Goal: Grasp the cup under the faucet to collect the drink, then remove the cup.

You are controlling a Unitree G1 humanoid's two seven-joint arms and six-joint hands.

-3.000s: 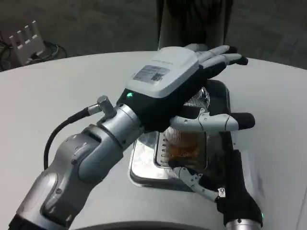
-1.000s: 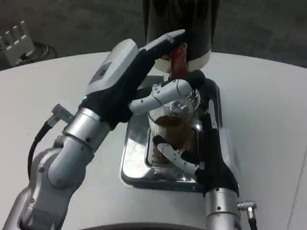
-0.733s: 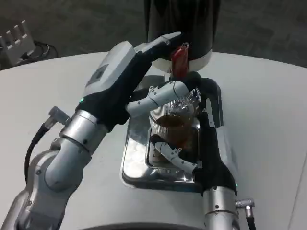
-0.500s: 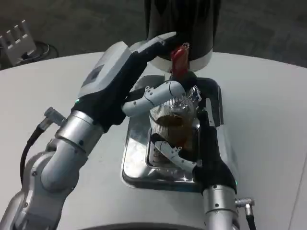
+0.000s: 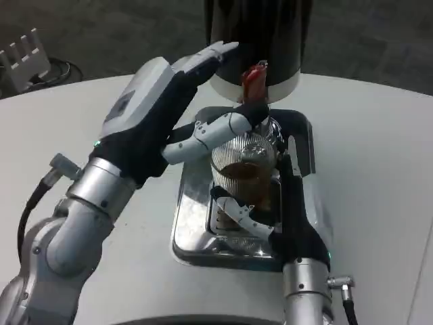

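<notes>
Clear cup point(image 5: 245, 170), brown drink inside, on metal drip tray point(image 5: 191, 223) under red faucet point(image 5: 253, 82) of dark dispenser point(image 5: 260, 37). Right hand point(image 5: 281, 213) open around cup. Left hand point(image 5: 166, 115) released, fingers spread beside faucet. White counter point(image 5: 379, 162).

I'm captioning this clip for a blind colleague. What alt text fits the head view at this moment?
The robot's right hand is open around a clear cup partly filled with brown drink, standing on a metal drip tray below a black dispenser with a red tap lever. The left hand hangs beside the lever, fingers extended. All sit on a white table.
</notes>
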